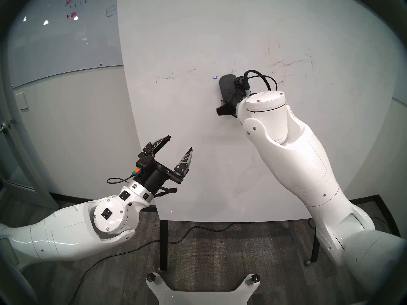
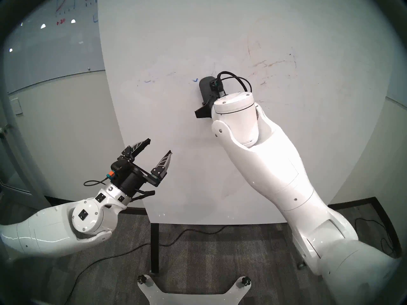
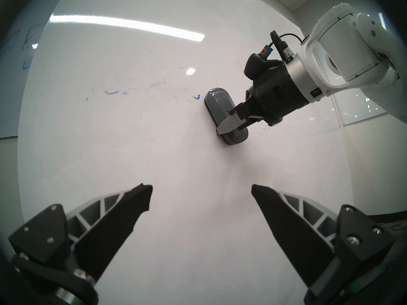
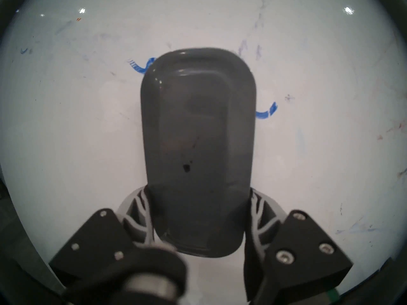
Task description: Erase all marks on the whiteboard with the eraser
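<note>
The whiteboard (image 1: 220, 44) stands upright in front of me. My right gripper (image 4: 198, 199) is shut on the lower end of the dark grey eraser (image 1: 226, 86), which lies flat against the board, long side upright. A short blue mark (image 4: 141, 66) curls out at the eraser's upper left, and another blue mark (image 4: 267, 113) shows at its right side. A further blue fragment (image 1: 166, 78) lies farther left. Faint grey-brown strokes (image 1: 286, 63) spread to the upper right. My left gripper (image 1: 180, 142) hangs open and holds nothing, low on the left, apart from the board.
A glossy glass panel (image 1: 66, 33) with red and blue graphs hangs on the wall at the left. Thin black legs (image 1: 164, 243) hold the board over grey carpet, and a black cable (image 1: 132, 249) trails across it. My white base plate (image 1: 202, 291) is at the bottom.
</note>
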`<state>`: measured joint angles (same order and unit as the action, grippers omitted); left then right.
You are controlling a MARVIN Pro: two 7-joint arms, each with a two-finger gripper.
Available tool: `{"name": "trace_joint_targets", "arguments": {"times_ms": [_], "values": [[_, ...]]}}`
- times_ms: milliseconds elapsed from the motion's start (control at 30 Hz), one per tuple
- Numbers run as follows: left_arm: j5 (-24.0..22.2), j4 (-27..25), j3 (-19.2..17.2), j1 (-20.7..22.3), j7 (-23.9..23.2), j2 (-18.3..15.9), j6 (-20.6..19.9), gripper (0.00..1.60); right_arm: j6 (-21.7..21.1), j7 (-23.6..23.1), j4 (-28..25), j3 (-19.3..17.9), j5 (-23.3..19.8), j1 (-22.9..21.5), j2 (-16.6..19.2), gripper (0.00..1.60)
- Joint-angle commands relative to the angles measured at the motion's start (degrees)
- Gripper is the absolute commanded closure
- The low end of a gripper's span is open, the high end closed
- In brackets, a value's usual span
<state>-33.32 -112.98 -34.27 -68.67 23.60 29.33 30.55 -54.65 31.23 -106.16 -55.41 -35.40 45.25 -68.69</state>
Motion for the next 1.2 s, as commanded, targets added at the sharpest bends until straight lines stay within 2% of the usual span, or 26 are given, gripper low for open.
{"name": "trace_joint_targets", "arguments": {"times_ms": [0, 700, 1167], "values": [[-0.02, -0.57, -0.56, 0.48, 0.06, -0.01, 0.51, 0.0, 0.55, 0.17, 0.41, -0.69, 0.88, -2.9, -0.09, 1.6], [-0.02, -0.57, -0.54, 0.5, 0.06, -0.01, 0.5, 0.0, -0.25, 0.74, -2.2, -0.15, 1.14, -2.8, -0.52, 1.6], [-0.01, -0.56, -0.54, 0.51, 0.06, -0.01, 0.48, 0.0, -0.35, 1.09, -1.57, 2.04, 1.55, -4.76, -3.3, 1.6]]}}
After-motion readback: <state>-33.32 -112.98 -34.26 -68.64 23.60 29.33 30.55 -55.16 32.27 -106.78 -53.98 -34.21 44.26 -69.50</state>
